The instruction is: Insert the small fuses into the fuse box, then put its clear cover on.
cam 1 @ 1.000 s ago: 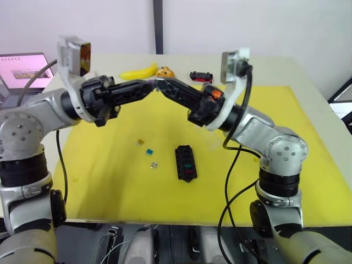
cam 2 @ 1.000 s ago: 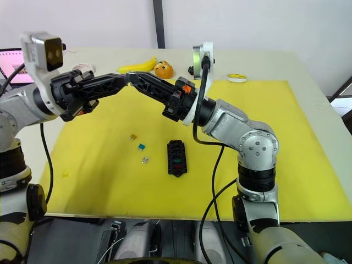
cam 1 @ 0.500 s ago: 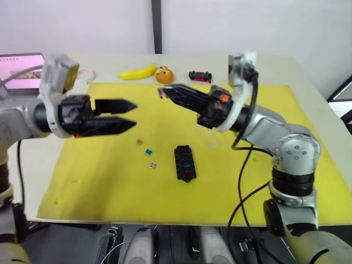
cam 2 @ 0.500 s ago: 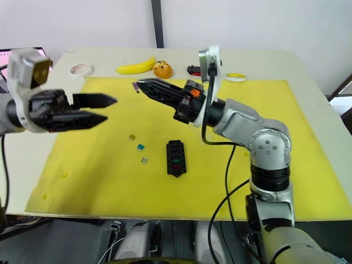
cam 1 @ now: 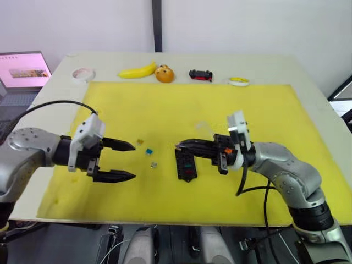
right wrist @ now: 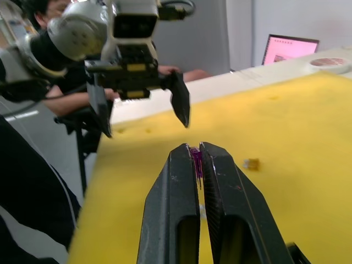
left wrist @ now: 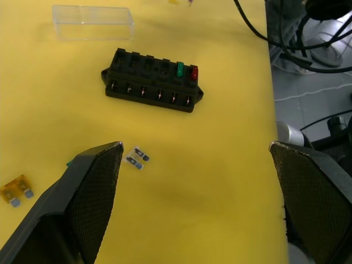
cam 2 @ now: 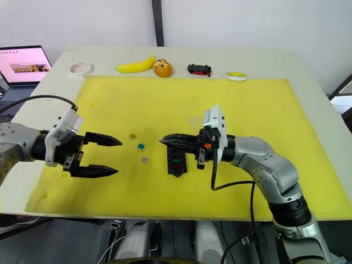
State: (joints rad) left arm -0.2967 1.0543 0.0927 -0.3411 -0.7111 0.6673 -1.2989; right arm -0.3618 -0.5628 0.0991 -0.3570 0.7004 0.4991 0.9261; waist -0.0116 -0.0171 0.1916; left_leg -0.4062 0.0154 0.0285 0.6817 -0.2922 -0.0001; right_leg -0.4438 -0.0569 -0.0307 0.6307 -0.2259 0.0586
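Carrying a purple fuse (right wrist: pixel 195 159) pinched in the right claw (right wrist: pixel 198 149) over the fuse box (cam 1: pixel 185 163), green and red already seated. Spreading the left claw (cam 1: pixel 125 160) wide at nine o'clock, by three loose fuses (cam 1: pixel 147 150). Leaving the clear cover (left wrist: pixel 93 21) off.

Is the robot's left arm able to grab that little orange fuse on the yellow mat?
Probably yes. The left gripper hangs with its jaws wide open beside the orange fuse, which lies bare on the yellow mat with nothing over it.
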